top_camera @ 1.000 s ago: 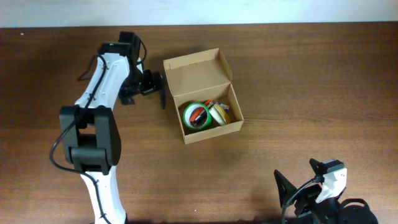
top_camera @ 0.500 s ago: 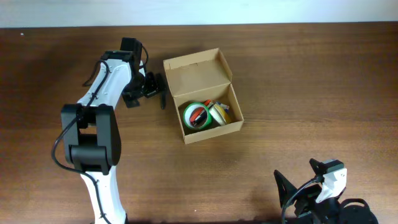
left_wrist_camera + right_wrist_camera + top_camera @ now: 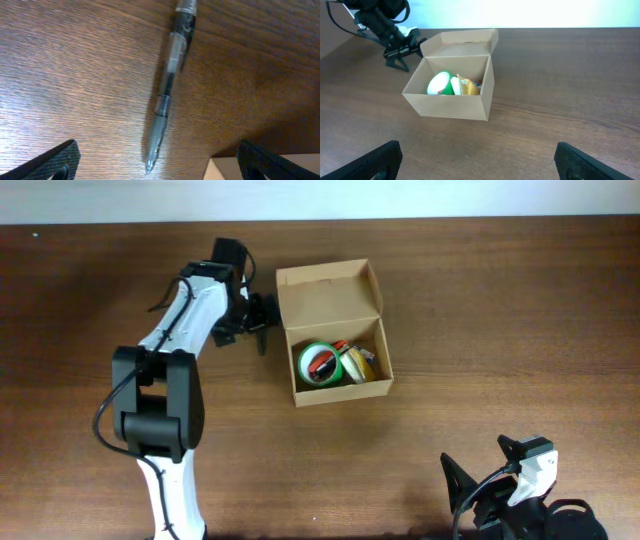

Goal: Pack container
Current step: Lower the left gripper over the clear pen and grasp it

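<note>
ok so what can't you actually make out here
- left wrist: the pen is cut off at its top by the upper edge; only a corner of the container shows at the bottom edge
- overhead: the yellow and orange bits beside the green tape roll are too small to name
- right wrist: the container's front wall hides the contents' lower parts

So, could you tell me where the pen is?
The pen lies on the table between the open left fingers in the left wrist view, just left of the box overhead.

One container [image 3: 330, 298], one green tape roll [image 3: 318, 364] and one yellow item [image 3: 357, 364] inside it, one clear pen [image 3: 167, 85], and two arms: left arm [image 3: 185, 325], right arm [image 3: 528, 470].
</note>
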You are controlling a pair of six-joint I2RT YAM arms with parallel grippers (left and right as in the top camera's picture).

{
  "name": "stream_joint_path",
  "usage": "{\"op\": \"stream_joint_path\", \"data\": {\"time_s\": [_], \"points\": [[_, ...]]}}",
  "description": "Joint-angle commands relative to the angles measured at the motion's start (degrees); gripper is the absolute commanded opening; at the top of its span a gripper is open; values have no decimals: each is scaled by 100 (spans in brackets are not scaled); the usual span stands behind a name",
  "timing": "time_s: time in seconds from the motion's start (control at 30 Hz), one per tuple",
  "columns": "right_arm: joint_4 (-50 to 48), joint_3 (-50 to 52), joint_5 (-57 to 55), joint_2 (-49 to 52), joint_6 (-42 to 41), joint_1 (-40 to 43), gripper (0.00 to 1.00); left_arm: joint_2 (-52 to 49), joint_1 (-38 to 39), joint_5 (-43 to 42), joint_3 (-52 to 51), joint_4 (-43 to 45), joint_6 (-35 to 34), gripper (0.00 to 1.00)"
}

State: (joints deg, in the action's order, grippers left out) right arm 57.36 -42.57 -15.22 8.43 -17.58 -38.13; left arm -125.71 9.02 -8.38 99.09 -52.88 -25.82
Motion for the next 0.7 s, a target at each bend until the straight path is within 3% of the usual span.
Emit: {"op": "stream_joint_path", "data": {"time_s": [0.0,0.67], "points": [[-17,2,-92,-42,-7,-7,99,4,63,289,-61,11,-48,100],[-17,2,-92,-42,-7,-7,99,-125,63,925,-59,125,94,91]]}}
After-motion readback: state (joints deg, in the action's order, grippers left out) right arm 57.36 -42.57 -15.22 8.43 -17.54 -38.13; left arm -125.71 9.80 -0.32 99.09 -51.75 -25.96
